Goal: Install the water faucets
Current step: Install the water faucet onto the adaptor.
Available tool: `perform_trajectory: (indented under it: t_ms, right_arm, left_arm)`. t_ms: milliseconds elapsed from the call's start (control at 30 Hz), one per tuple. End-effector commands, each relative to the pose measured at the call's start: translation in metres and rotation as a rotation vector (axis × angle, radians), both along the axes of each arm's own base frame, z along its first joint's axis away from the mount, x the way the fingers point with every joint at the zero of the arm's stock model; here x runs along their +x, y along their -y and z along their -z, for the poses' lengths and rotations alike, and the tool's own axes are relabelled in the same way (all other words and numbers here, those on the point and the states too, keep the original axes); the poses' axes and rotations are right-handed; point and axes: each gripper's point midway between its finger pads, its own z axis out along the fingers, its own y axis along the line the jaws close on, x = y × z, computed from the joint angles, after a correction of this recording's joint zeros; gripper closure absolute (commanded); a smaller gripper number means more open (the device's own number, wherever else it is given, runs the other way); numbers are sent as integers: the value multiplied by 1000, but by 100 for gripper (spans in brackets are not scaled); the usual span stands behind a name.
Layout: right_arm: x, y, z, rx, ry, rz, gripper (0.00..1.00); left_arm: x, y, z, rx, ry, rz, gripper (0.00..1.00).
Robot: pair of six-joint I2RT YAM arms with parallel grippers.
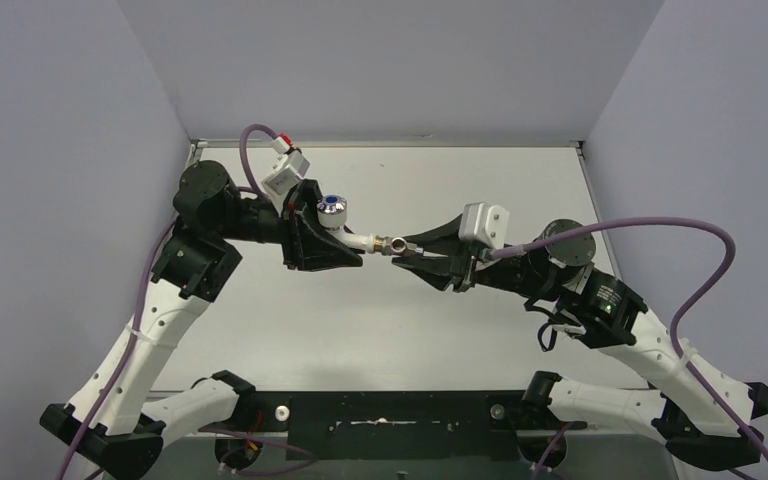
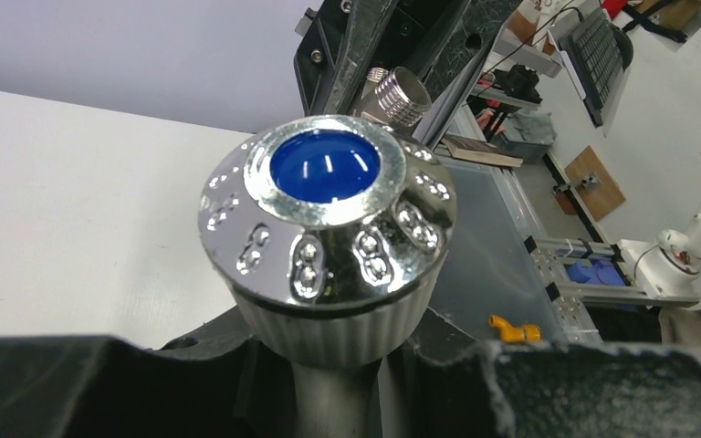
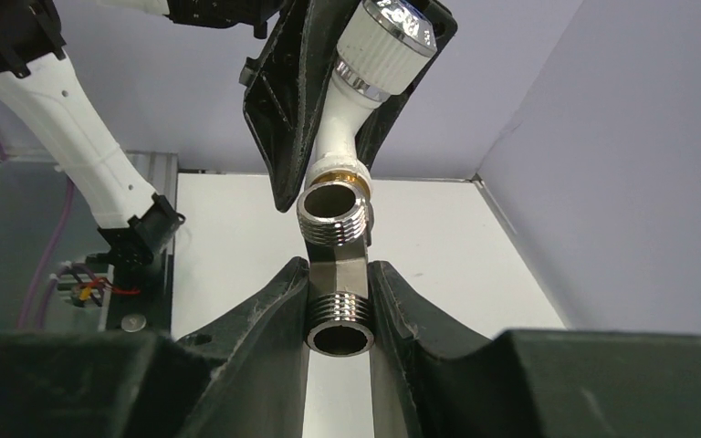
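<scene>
Holding tap and fitting end to end above the table (image 1: 360, 340), one part per arm.

Item, left: left fingers (image 1: 316, 250) closed on the white tap body (image 1: 362, 240), gripping it below its chrome knob (image 1: 332, 207); knob faces up, blue dot at its centre, ribbed white skirt beneath, filling the left wrist view (image 2: 329, 237). Item, centre: tap spout runs rightward to a brass collar that meets the threaded fitting (image 1: 397, 244); both hang clear of the table surface, about midway between the two arms. Whether the threads are engaged cannot be told. Item, right: right fingers (image 1: 430, 242) closed on the fitting, clamping its plain middle section (image 3: 338, 269) from both sides, one threaded end toward the wrist camera, the other threaded end open and facing up.
</scene>
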Motion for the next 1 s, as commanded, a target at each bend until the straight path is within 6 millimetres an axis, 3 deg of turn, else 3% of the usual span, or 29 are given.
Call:
perform_trajectory:
  t_ms: [0, 467, 967]
  right_arm:
    - [6, -12, -16, 121, -143, -1, 100]
    - [2, -15, -24, 238, -445, -14, 100]
    - [-3, -18, -26, 329, -708, -43, 100]
  left_arm:
    - [-16, -2, -19, -33, 109, 52, 100]
    - [-20, -5, -22, -49, 199, 75, 100]
    - [-6, -4, -11, 1, 371, 57, 100]
